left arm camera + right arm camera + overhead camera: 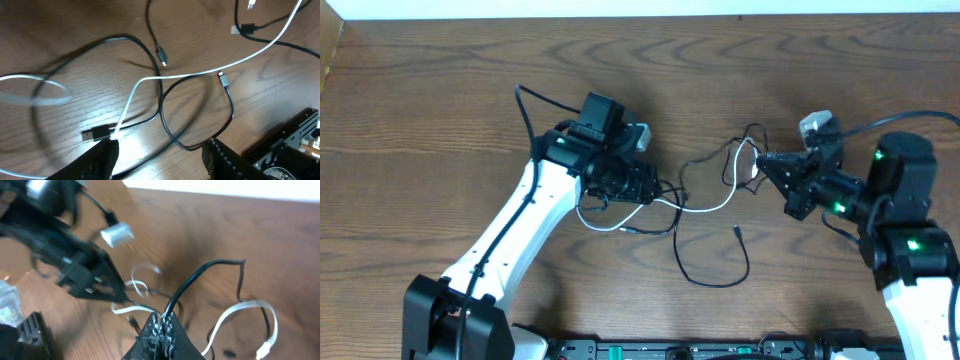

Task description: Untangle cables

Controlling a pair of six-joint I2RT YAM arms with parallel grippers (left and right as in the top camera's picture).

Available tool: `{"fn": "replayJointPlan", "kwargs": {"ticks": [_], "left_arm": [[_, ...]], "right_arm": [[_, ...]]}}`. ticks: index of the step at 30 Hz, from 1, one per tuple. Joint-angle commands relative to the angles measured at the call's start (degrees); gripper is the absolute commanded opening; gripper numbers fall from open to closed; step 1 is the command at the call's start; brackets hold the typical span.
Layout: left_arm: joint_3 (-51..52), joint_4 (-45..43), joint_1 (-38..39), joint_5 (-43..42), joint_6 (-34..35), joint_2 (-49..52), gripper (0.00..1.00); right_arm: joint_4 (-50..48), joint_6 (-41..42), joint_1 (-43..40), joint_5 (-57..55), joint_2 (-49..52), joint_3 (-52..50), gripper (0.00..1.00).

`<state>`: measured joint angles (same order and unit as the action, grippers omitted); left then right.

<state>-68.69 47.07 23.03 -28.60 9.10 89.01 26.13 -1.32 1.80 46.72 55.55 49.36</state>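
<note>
Left claw (pixel 160 146) over crossed cables (pixel 175 76)

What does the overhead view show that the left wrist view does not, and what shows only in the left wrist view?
Only overhead: the left arm and right arm, and the right jaws shut at the tangle. Only left wrist: the left jaws open, a black plug beside one finger. Both: white cable crossing black cable.

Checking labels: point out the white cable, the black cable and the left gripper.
white cable (pixel 200 73), left wrist view, middle stretch.
black cable (pixel 232 110), left wrist view, right side of its loop.
left gripper (pixel 160 148), left wrist view, midway between fingertips.
</note>
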Motion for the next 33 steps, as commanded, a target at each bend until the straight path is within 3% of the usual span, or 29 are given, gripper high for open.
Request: {"fn": "replayJointPlan", "kwargs": {"ticks": [1,5,14,33], "left_arm": [[0.22,-0.07,0.66,-0.39,-0.5,0.61,0.6],[0.22,-0.09,0.7,-2.21,-0.66,0.61,0.7],[0.22,-5.07,2.86,-10.86,-3.3,0.61,0.71],[0.22,-7.5,8.46,-6.73,-2.45,3.17,0.71]], "right_arm": [[-1.11,-0.85,0.55,5.73,-2.49,1.22,0.01],[-1.18,-0.87,0.55,9.44,-2.78,1.22,0.01],[-3.72,1.97,0.55,15.15,-2.69,1.22,0.01],[-16.61,11.26,0.55,21.4,-2.69,1.22,0.01]]}}
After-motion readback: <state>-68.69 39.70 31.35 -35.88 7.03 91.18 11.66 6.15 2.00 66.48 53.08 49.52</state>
